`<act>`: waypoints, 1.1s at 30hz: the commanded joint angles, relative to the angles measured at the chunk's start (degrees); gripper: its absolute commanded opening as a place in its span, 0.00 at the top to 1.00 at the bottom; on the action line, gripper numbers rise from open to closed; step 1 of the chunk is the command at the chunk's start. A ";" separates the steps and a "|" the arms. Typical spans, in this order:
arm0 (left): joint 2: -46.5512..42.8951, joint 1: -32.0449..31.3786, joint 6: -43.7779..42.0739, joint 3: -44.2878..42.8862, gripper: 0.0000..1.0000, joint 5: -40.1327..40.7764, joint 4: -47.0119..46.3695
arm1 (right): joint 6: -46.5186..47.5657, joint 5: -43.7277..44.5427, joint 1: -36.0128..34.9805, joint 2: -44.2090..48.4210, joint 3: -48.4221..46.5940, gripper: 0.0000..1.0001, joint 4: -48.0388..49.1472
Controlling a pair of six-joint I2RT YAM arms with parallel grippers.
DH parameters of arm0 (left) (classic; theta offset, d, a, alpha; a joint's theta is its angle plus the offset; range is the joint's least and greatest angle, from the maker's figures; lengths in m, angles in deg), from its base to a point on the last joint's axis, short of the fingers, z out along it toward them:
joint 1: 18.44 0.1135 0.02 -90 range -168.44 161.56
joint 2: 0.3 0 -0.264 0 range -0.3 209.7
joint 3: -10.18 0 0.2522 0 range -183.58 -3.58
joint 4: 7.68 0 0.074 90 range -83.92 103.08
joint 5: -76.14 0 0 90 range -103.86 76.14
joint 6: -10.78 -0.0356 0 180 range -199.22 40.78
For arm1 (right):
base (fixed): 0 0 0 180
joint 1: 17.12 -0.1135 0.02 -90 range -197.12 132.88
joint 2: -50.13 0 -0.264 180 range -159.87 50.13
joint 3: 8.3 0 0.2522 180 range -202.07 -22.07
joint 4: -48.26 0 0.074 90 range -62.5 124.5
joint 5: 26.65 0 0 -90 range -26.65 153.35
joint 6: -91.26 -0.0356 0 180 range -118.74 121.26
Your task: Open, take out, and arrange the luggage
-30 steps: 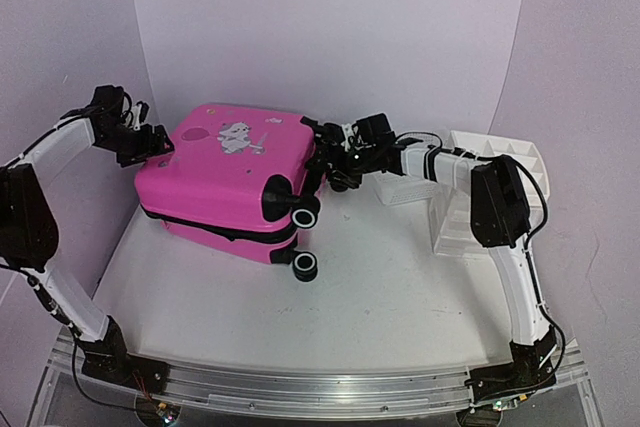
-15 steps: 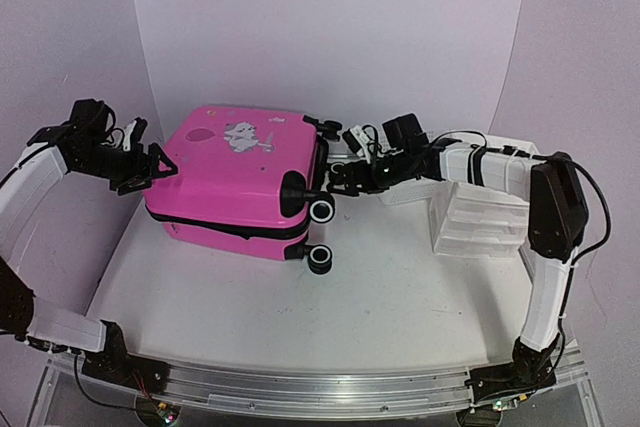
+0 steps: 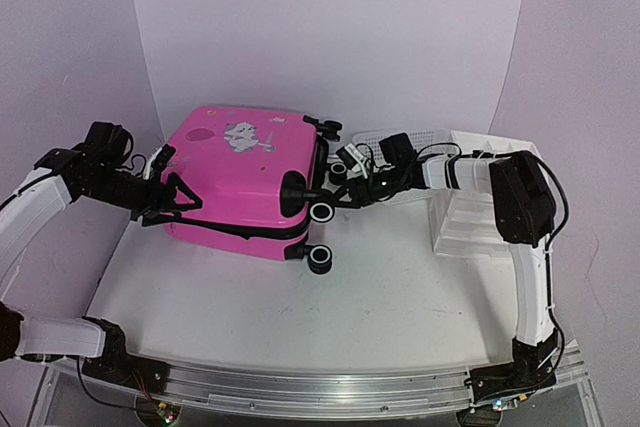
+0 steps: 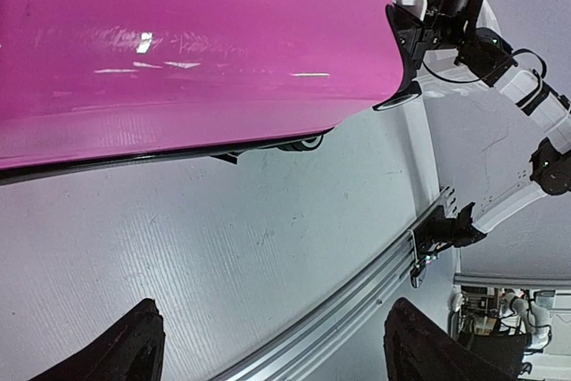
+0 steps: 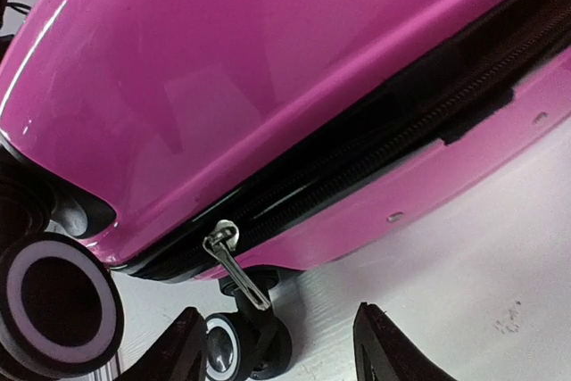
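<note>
The hot-pink luggage (image 3: 240,172) lies flat and shut on the table, its black wheels (image 3: 321,211) toward the right. My left gripper (image 3: 178,197) sits at the case's front left side. In the left wrist view the pink shell (image 4: 196,42) fills the top, and the left gripper (image 4: 277,345) is open over bare table. My right gripper (image 3: 350,192) is at the wheel end. In the right wrist view the black zipper runs across the luggage (image 5: 223,86). The metal zipper pull (image 5: 236,265) hangs just above the open right gripper (image 5: 281,354), not between its fingers.
A white drawer organizer (image 3: 480,217) stands at the right, beside my right arm. A white mesh basket (image 3: 420,135) sits behind that arm. The metal rail (image 3: 300,387) runs along the near table edge. Curved white walls close the back and sides.
My left arm swung from the middle of the case's left side down to its front left side. The case shifted slightly right. The right gripper's jaws narrowed near the wheel end.
</note>
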 commanded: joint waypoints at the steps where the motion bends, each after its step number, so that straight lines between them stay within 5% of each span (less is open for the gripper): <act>1: -1.19 -1.16 2.15 1.47 0.15 -0.48 -1.03 | -0.85 -8.29 -1.10 -3.17 -5.14 0.44 7.57; 13: -2.44 -3.45 5.75 4.23 0.16 -1.84 -4.35 | -5.37 -12.99 -2.53 -7.85 -7.81 0.59 11.70; 33: 1.24 -10.86 12.66 4.21 0.18 0.02 -12.60 | -10.60 -7.70 -4.79 -0.13 6.53 0.88 22.07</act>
